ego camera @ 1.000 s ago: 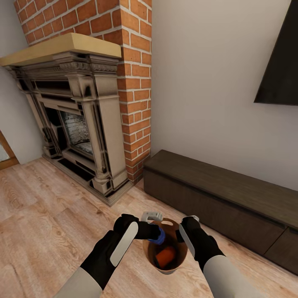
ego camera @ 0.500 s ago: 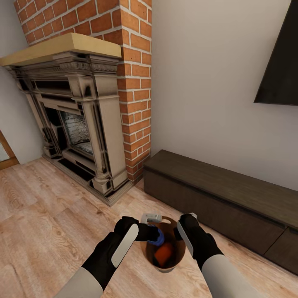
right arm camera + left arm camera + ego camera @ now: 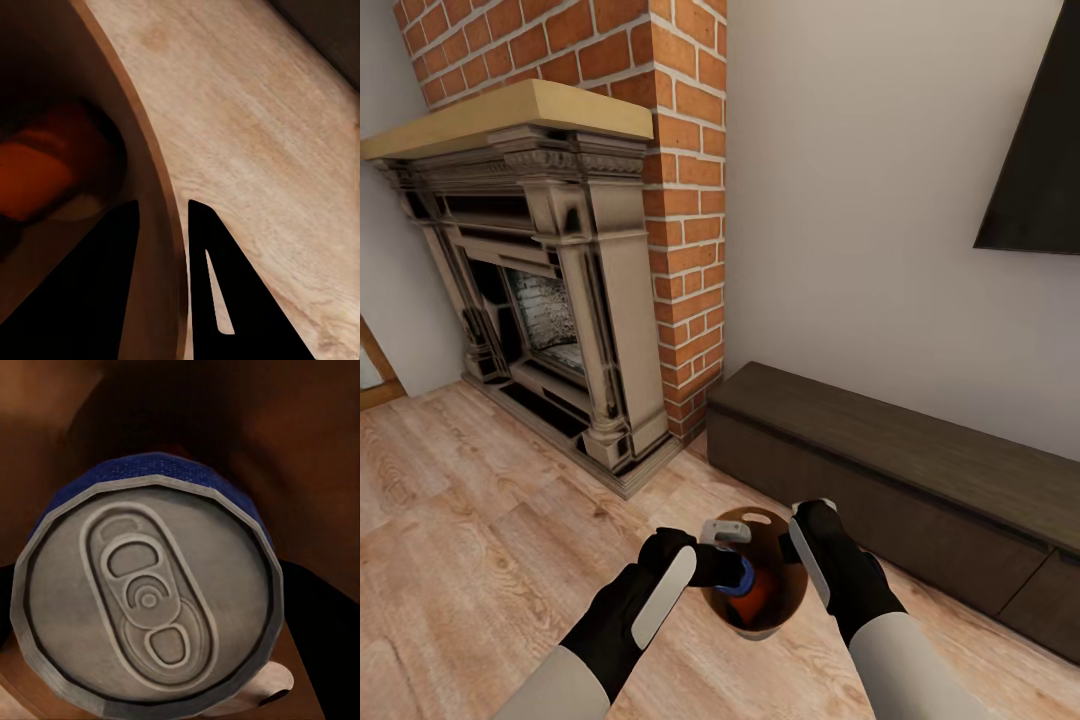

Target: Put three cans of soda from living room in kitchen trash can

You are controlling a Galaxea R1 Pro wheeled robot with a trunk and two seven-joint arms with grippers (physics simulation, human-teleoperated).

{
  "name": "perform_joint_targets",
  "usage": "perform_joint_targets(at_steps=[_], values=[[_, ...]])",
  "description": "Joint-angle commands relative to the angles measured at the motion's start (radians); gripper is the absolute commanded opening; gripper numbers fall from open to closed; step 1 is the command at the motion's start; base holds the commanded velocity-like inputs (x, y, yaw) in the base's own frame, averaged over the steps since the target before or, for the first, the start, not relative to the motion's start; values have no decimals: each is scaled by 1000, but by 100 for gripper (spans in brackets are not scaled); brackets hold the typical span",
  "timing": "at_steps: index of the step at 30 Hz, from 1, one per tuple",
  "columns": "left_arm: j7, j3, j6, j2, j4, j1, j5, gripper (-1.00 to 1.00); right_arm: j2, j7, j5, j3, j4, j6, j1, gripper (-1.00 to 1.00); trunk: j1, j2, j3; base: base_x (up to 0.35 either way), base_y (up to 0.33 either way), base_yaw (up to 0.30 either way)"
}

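The robot stands on a light wood plank floor point(image 3: 470, 520) in the living room, with open floor to its left and in front of the brick fireplace point(image 3: 560, 300); to its right a long dark low cabinet point(image 3: 900, 470) runs along the wall under the corner of a wall TV point(image 3: 1040, 160), closing off that side. Just ahead of the robot, the bin point(image 3: 785, 590) is held off the floor between both arms. The right gripper point(image 3: 161, 217) pinches the bin's wall at the rim, one finger inside and one outside, closed tight on it. The left gripper point(image 3: 732, 572) reaches in over the opposite rim and is clamped on the dark blue can point(image 3: 150, 600), which sits within the bin's mouth; its grey top with the pull tab faces the left wrist camera, the coppery inner wall all around it with little room to spare. An orange can point(image 3: 41, 176) lies on its side at the bottom of the bin, below the blue one. The oval handle hole point(image 3: 756, 519) shows at the far rim. No brand name or writing can be read on either can.
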Motion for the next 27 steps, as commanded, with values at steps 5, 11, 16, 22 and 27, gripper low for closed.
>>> perform_joint_targets(at_steps=[5, 11, 16, 22, 27], values=[[0, -1, -4, 0, 4, -1, 0, -100, 0, 3, -9, 15, -4, 0, 0, -100, 0, 0, 0, 0, 0, 0], [0, -1, -5, 0, 4, -1, 0, 100, 0, 3, -12, 45, -5, 0, 1, -100, 0, 0, 0, 0, 0, 0], [0, -1, -6, 0, 4, -1, 0, 100, 1, 3, -12, 49, -5, 0, 2, -100, 0, 0, 0, 0, 0, 0], [0, -1, -6, 0, 3, -1, 0, 100, 0, 3, -13, 50, -5, 0, 2, -100, 0, 0, 0, 0, 0, 0], [0, -1, -6, 1, -4, 0, 2, 100, 0, 3, -13, 50, -4, 0, 1, -100, 0, 0, 0, 0, 0, 0]])
